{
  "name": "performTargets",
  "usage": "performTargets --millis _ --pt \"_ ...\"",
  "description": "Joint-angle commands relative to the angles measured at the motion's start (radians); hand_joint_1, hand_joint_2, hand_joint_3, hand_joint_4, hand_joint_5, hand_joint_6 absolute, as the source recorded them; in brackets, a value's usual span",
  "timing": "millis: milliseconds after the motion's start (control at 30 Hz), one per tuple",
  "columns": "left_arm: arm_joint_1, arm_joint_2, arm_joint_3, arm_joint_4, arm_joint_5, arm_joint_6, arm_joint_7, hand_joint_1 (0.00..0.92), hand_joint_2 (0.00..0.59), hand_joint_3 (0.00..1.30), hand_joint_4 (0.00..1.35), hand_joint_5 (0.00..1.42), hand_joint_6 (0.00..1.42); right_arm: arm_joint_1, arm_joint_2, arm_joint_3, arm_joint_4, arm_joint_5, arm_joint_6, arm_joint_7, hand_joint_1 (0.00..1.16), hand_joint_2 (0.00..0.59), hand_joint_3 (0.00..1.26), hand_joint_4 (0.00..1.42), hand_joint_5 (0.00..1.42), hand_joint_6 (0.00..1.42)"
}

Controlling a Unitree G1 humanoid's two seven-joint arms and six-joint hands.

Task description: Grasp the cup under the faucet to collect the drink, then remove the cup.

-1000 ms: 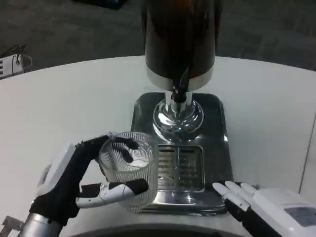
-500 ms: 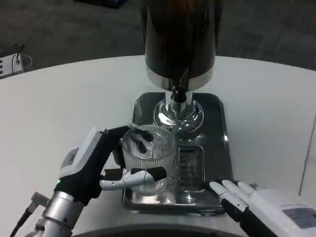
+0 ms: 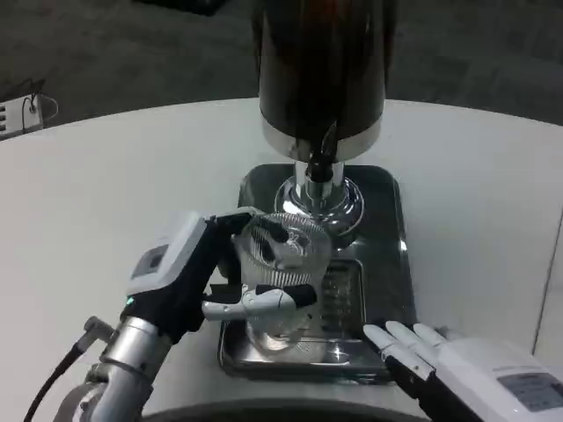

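Carried rightward and deeper onto the tray since a second ago, your ribbed clear cup (image 3: 283, 272) now sits just in front of the chrome column, close below the dark faucet (image 3: 322, 156), though you cannot tell whether its mouth lies squarely under the spout. Your left hand (image 3: 198, 272) grasps the cup, black fingers wrapped round its far side and a white finger across its near wall. Under the cup lies the metal drip tray (image 3: 387, 264) with its slotted grate (image 3: 339, 294), beneath the dispenser's (image 3: 321, 61) dark body. Your right hand (image 3: 457, 374) has edged a little left and hovers released, fingers spread and holding nothing, above the white surface (image 3: 106, 202) at the tray's near right corner. At far left, a white power strip (image 3: 22, 114) lies off the surface.
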Motion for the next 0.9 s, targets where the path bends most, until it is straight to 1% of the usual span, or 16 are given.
performTargets --millis 33,233,367,433,500,567,633,767,833,900 --pt "-0.050 -0.001 -0.027 -0.001 0.017 0.044 0.028 0.473 0.000 0.84 0.90 1.01 0.85 0.025 0.012 -0.024 -0.016 0.017 -0.034 -0.011 0.23 0.530 0.04 0.00 0.00 0.00" --pt "-0.090 -0.010 -0.064 -0.002 0.027 0.096 0.013 0.433 0.010 0.76 0.79 0.92 0.68 0.047 0.024 -0.061 -0.016 0.043 -0.063 -0.014 0.23 0.530 0.04 0.00 0.00 0.00" --pt "-0.098 -0.013 -0.084 -0.007 0.026 0.115 0.009 0.341 0.037 0.65 0.67 0.84 0.60 0.063 0.032 -0.087 -0.016 0.061 -0.084 -0.016 0.23 0.530 0.04 0.00 0.00 0.00" --pt "-0.099 -0.010 -0.094 -0.008 0.025 0.119 0.009 0.283 0.049 0.59 0.61 0.78 0.57 0.070 0.035 -0.101 -0.016 0.070 -0.094 -0.017 0.23 0.530 0.04 0.00 0.00 0.00" --pt "-0.098 -0.007 -0.101 -0.009 0.024 0.122 0.003 0.228 0.049 0.53 0.54 0.70 0.53 0.076 0.039 -0.114 -0.016 0.078 -0.105 -0.016 0.23 0.530 0.04 0.00 0.00 0.00" --pt "-0.097 -0.006 -0.107 -0.009 0.023 0.125 -0.003 0.195 0.040 0.47 0.45 0.62 0.48 0.082 0.042 -0.130 -0.016 0.088 -0.115 -0.015 0.23 0.530 0.04 0.00 0.00 0.00" --pt "-0.097 -0.005 -0.110 -0.009 0.022 0.125 0.000 0.182 0.039 0.43 0.39 0.57 0.46 0.085 0.043 -0.141 -0.016 0.097 -0.121 -0.013 0.23 0.530 0.04 0.00 0.00 0.00" --pt "-0.095 0.000 -0.112 -0.016 0.022 0.126 0.008 0.159 0.029 0.39 0.31 0.48 0.43 0.086 0.042 -0.155 -0.016 0.109 -0.129 -0.009 0.23 0.530 0.04 0.00 0.00 0.00" --pt "-0.094 0.003 -0.111 -0.019 0.022 0.128 0.010 0.145 0.023 0.36 0.27 0.44 0.41 0.084 0.040 -0.157 -0.016 0.113 -0.129 -0.006 0.23 0.530 0.04 0.00 0.00 0.00" --pt "-0.097 0.005 -0.110 -0.017 0.015 0.128 0.001 0.130 0.020 0.34 0.25 0.42 0.39 0.080 0.039 -0.156 -0.016 0.114 -0.126 -0.003 0.23 0.530 0.04 0.00 0.00 0.00"
